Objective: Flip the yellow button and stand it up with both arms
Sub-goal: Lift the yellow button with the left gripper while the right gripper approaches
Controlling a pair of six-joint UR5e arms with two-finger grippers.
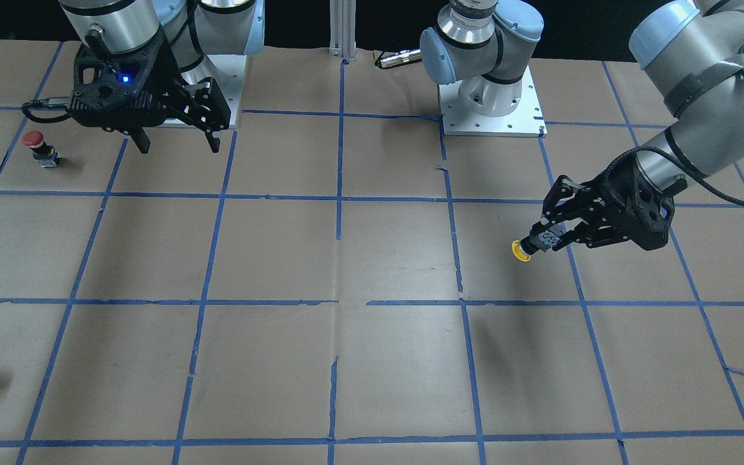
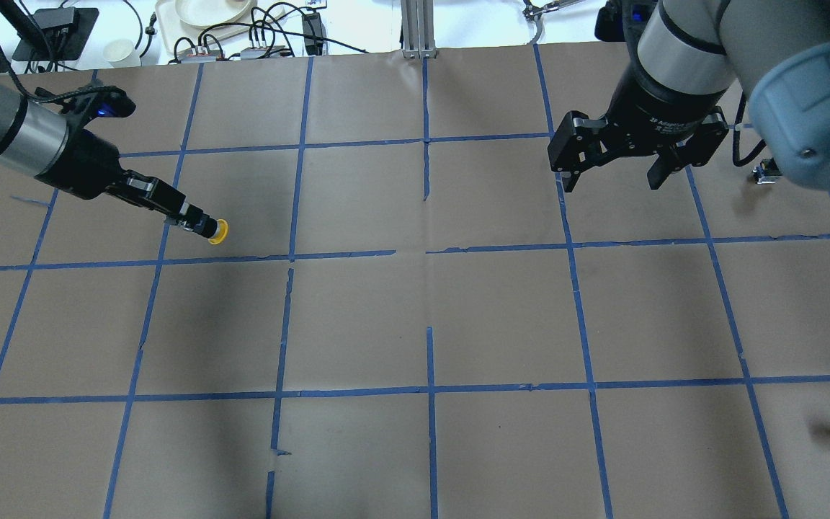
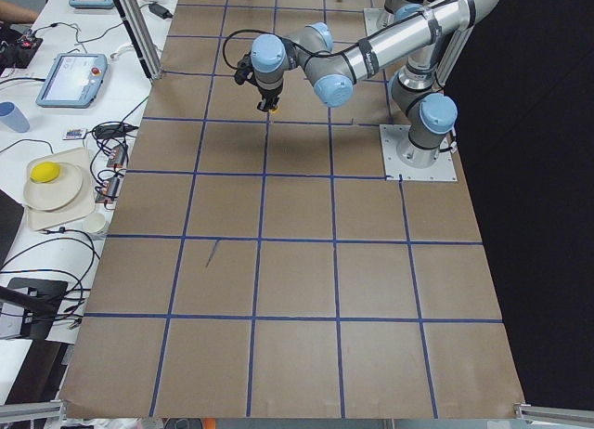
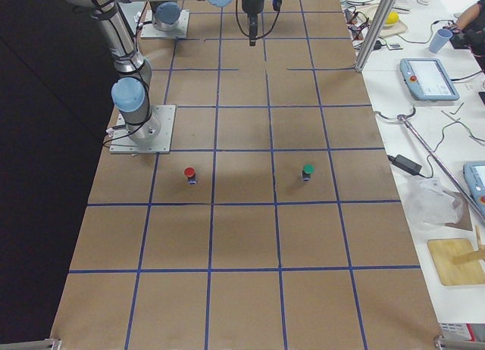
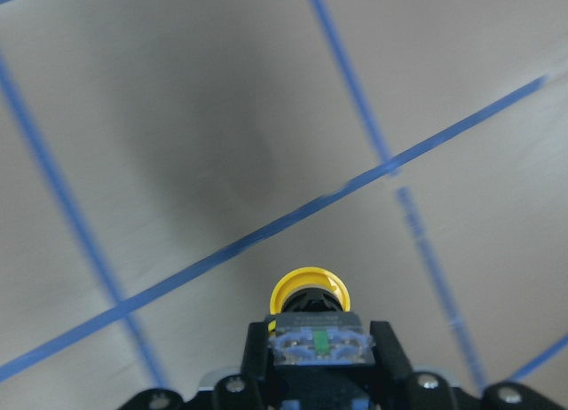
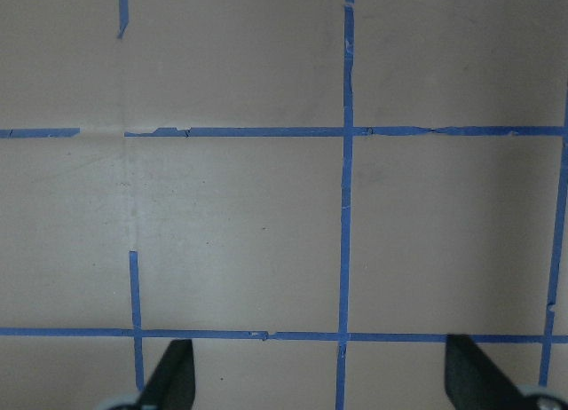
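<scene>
A: Where is the yellow button (image 1: pixel 523 250)?
B: The left pincer (image 1: pixel 545 240) pinches its base and holds it cap-down at a tilt above the tabletop (image 1: pixel 372 361).
A: And the right pincer (image 1: pixel 178 145)?
B: Spread, empty, well apart. This looks like mid-flip. Next, the right one probably needs to come across and take the cap end.
</scene>
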